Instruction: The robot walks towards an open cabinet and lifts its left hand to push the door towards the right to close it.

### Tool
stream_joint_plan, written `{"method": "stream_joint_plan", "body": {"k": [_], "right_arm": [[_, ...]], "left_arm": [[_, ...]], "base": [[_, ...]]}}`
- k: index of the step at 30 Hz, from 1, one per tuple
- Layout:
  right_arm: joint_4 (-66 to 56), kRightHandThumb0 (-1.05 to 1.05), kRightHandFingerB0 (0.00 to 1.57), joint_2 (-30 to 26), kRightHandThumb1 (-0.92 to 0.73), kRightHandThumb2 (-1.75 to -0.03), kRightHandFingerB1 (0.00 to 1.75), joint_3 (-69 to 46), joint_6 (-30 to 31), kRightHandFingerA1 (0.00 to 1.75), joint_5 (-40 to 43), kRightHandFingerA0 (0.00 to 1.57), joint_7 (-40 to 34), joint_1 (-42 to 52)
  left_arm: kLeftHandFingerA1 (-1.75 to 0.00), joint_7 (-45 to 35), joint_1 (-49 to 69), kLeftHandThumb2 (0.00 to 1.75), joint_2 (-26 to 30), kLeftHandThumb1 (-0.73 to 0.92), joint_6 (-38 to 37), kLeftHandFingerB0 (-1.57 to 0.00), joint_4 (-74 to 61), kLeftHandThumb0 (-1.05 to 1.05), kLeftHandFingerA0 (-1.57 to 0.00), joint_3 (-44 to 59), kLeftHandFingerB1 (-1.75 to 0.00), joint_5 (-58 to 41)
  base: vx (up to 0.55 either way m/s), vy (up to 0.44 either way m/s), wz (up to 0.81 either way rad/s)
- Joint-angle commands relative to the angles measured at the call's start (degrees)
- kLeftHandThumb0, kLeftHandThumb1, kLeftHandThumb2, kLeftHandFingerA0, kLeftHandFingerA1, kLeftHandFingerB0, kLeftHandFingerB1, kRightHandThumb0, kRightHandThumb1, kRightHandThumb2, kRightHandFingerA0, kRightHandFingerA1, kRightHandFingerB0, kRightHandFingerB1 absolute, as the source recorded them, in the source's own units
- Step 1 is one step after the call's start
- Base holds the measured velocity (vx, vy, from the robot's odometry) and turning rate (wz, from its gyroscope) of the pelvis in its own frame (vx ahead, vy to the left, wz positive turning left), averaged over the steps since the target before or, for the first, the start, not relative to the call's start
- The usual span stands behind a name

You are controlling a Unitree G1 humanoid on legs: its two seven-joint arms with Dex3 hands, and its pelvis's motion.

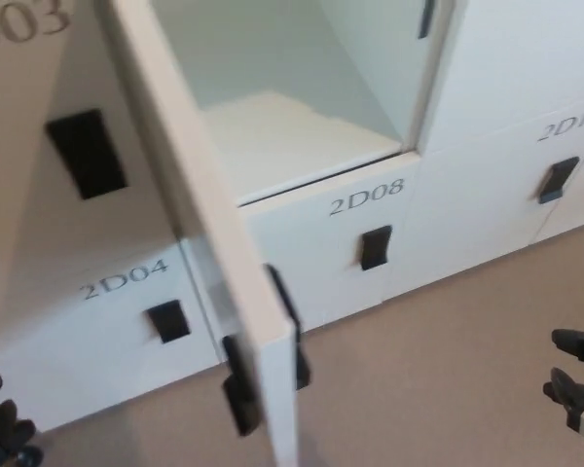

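An open white locker door (204, 233) juts toward me edge-on, with a black handle (241, 394) low on its left face. Behind it the open compartment (292, 136) shows a pale, bare shelf above the locker marked 2D08 (367, 197). Only the black fingertips of my left hand (0, 428) show at the bottom left corner, well left of and below the door, touching nothing. My right hand (576, 375) shows at the right edge above the floor, fingers apart and holding nothing.
A wall of white lockers fills the view: 2D04 (122, 280) at lower left, 2D12 (569, 125) at right, each with a black handle. Beige carpet (438, 389) lies in front of them.
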Motion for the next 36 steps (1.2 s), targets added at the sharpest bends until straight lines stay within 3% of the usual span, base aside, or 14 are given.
{"method": "stream_joint_plan", "body": {"k": [1,2,16,35,36], "right_arm": [[0.9,-0.28,0.53,-0.6,-0.73,-0.61,0.49,0.1,-1.0,0.57,-0.8,0.66,-0.8,0.9],[0.7,-0.28,0.53,-0.6,-0.73,-0.60,0.49,0.1,-0.9,0.57,-0.7,0.66,-0.8,1.0],[1.0,-0.28,0.54,-0.5,-0.73,-0.61,0.49,0.1,-1.6,0.56,-0.6,0.65,-1.2,0.9],[2.6,-0.26,0.54,-0.4,-0.73,-0.61,0.50,0.3,-2.2,0.57,-0.9,0.64,-1.3,0.7],[3.1,-0.26,0.54,-0.4,-0.74,-0.61,0.50,0.5,-2.4,0.56,-1.2,0.63,-1.7,0.9]], "left_arm": [[-0.51,0.9,1.0,0.58,0.7,0.62,-2.2,-0.55,-0.8,-0.41,-0.69,-0.6,-0.44,1.1],[-0.51,1.1,1.1,0.58,0.6,0.62,-2.2,-0.61,-1.2,-0.42,-0.72,-0.8,-0.45,1.2],[-0.49,-0.9,3.4,0.57,-1.1,0.58,-1.8,-0.57,-10.2,-0.47,-0.70,-4.9,-0.43,1.8],[-0.47,-1.5,6.0,0.57,-3.4,0.54,-0.1,-0.64,-21.2,-0.47,-0.78,-5.6,-0.45,-0.3],[-0.47,-1.1,6.6,0.57,-4.3,0.53,2.1,-0.63,-28.5,-0.47,-0.77,-6.3,-0.46,-0.9]], "base": [[0.18,-0.139,-0.06],[0.17,-0.125,-0.07],[-0.04,0.185,-0.06],[0.00,-0.013,0.00],[0.00,0.000,0.00]]}}
